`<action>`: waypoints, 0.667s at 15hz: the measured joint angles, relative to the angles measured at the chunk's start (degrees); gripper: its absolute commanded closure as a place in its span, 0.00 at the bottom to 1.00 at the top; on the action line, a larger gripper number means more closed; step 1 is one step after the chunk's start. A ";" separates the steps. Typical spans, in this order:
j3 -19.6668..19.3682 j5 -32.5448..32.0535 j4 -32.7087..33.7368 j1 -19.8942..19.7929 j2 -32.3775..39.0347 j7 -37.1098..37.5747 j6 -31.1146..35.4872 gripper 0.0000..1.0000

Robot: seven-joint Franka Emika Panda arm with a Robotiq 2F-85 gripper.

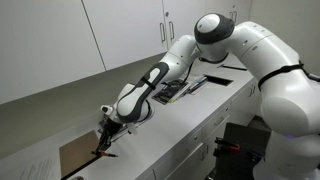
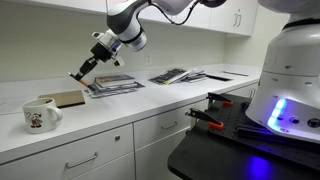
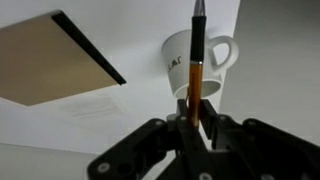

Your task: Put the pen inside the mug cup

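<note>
Starting at the left of an exterior view, the mug cup [image 2: 40,114] stands upright on the counter [image 2: 150,102], white rather than dark, just beside the brown board [image 2: 66,98]. Right of it, above the board's far end, the gripper [image 2: 82,72] hangs with its jaws clamped on the pen [image 3: 196,60]; the wrist view shows the pen lined up against the mug. The pick-up looks done. Carrying the pen over the rim and letting go are left.
</note>
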 measured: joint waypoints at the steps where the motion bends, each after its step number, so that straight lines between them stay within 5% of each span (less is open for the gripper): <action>1: 1.71 -1.40 0.33 -1.11 2.40 -1.11 -0.16 0.95; 10: 9.13 -7.77 2.88 -4.33 16.48 -7.85 -1.04 0.95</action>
